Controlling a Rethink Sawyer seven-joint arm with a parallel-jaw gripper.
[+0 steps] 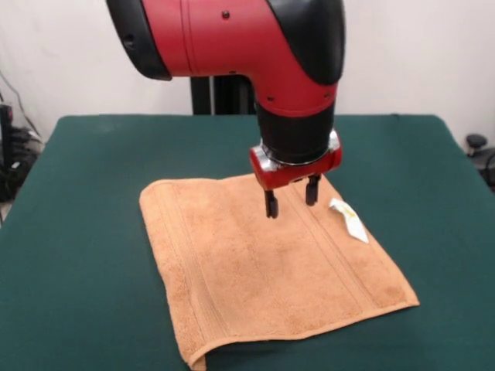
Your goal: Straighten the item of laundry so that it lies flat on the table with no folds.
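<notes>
Nearest the camera, the towel's front corner curls up off the table, showing a small rolled fold at its lowest point close to the table's front edge.

Above the cloth, the gripper hangs with its two short black fingers spread apart and pointing down. Nothing sits between them, so it is released and empty. The tips hover over the towel's rear part; whether they brush the pile cannot be told. The fingers hang from a red block with a silver collar, under the thick red and black arm.

Outward from there, the towel is an orange-tan terry square, soft and nubby, with woven bands running near its left and right sides. It lies mostly flat around the middle of the table, turned at an angle. A small white tag sticks out at its right rear edge.

Underneath, the table is a dark green, felt-like surface, matte and even.
</notes>
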